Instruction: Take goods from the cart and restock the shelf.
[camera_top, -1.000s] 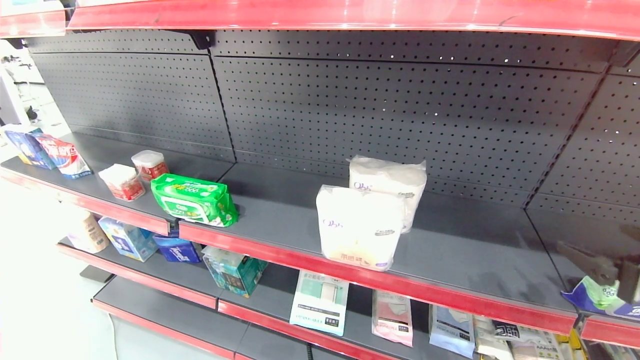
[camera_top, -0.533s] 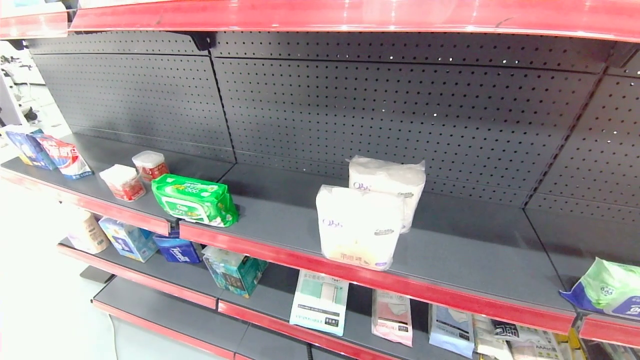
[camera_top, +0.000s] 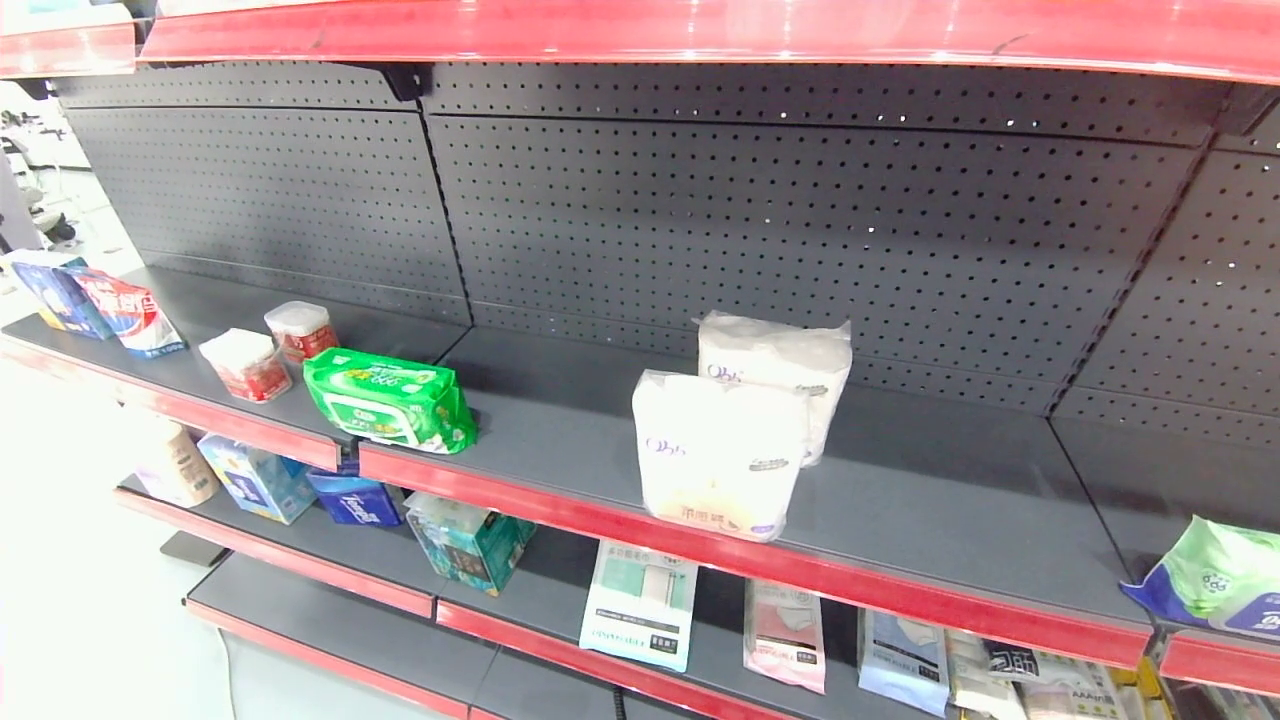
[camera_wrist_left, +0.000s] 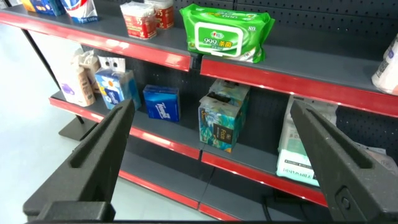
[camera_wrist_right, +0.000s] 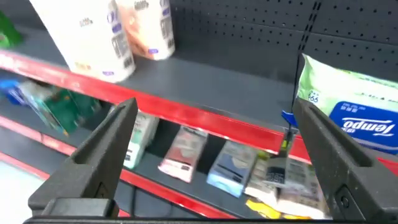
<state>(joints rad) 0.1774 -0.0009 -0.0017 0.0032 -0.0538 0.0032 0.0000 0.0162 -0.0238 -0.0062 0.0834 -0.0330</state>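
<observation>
A green-and-blue wipes pack (camera_top: 1215, 580) lies at the far right of the middle shelf (camera_top: 950, 520); the right wrist view has it (camera_wrist_right: 354, 106) just off to one side. My right gripper (camera_wrist_right: 216, 106) is open and empty, held in front of the shelf's red edge, apart from the pack. Two white tissue packs (camera_top: 718, 455) (camera_top: 775, 375) stand mid-shelf. A green wipes pack (camera_top: 388, 398) lies further left. My left gripper (camera_wrist_left: 211, 109) is open and empty, held low in front of the lower shelves, below that green pack (camera_wrist_left: 227, 31).
Two small red-and-white tubs (camera_top: 245, 362) and blue and red-white-blue packs sit at the shelf's left end. The shelf below holds tissue boxes (camera_top: 465, 540) and flat packets (camera_top: 640, 605). A pegboard back wall (camera_top: 800, 220) closes the shelf. Bare shelf lies right of the white packs.
My right gripper, beside the green-and-blue pack at the head view's right edge a second ago, has drawn back out of that view. The pack stays on the shelf.
</observation>
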